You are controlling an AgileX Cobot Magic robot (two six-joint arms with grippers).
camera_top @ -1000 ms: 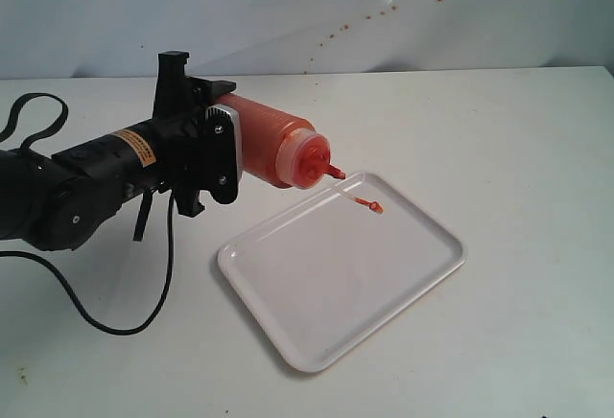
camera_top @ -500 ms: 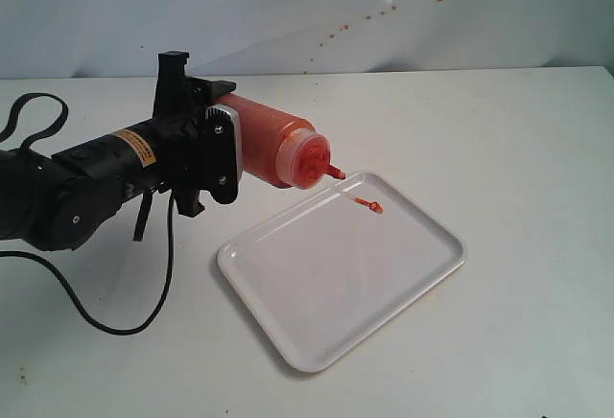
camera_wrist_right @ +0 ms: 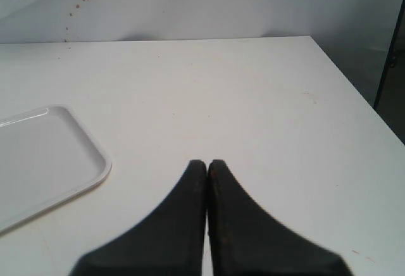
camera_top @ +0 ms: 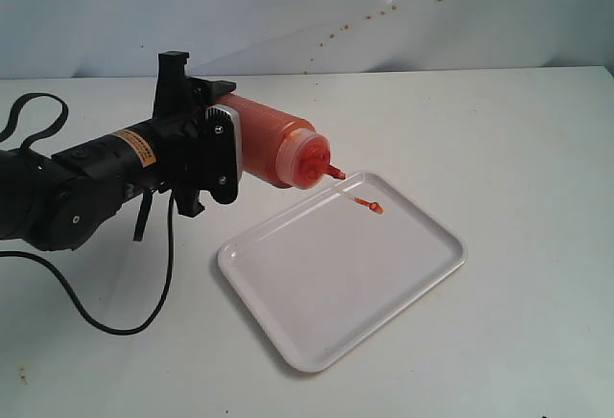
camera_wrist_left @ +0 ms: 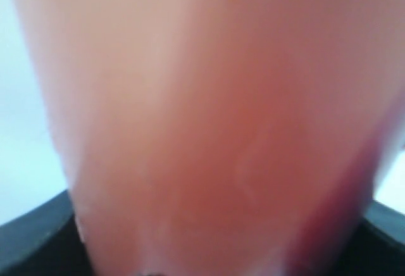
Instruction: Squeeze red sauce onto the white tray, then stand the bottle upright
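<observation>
My left gripper [camera_top: 226, 128] is shut on the bottle [camera_top: 273, 142], an orange-red translucent cylinder held tilted with its base in the jaws. Its red nozzle [camera_top: 332, 172] points down at the far corner of the white tray [camera_top: 288, 284]. A small red-orange piece [camera_top: 369, 205] shows over that corner of the tray; I cannot tell whether it is the tethered tip cap or the red sauce. In the left wrist view the blurred bottle [camera_wrist_left: 209, 130] fills the picture. My right gripper [camera_wrist_right: 207, 164] is shut on nothing, well above bare table beside the tray's edge [camera_wrist_right: 95, 175].
A black cable [camera_top: 115, 327] and a strap loop [camera_top: 29, 116] are attached to the left arm. Red specks [camera_top: 384, 11] dot the back wall. The table's edge [camera_wrist_right: 361, 99] runs far from the right gripper.
</observation>
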